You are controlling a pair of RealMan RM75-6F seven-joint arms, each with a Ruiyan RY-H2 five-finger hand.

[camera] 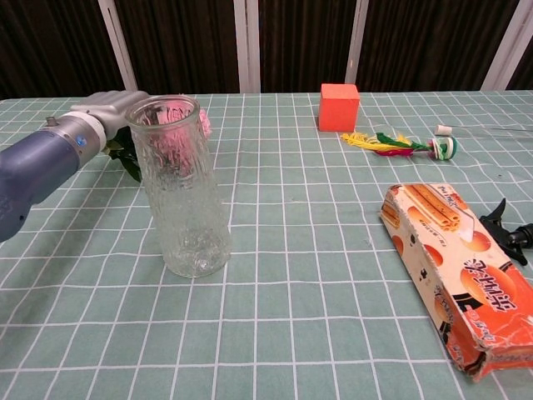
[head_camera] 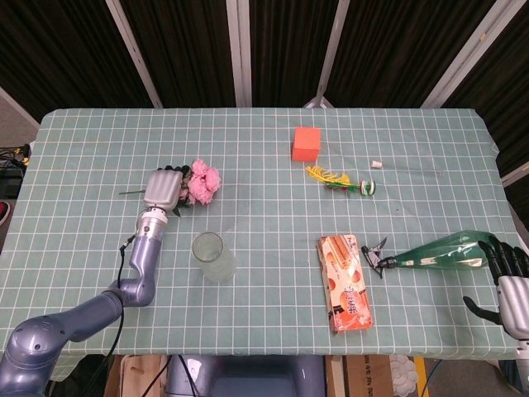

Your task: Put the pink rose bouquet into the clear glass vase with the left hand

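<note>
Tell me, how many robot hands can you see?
2. The left hand is over the pink rose bouquet, behind the clear glass vase. The right hand is at the table's right edge, by the green bottle.

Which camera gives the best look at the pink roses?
The head view: from above, the pink rose bouquet lies unobstructed on the table beside the left hand. In the chest view, the clear glass vase stands in front, so only blurred pink shows through.
</note>
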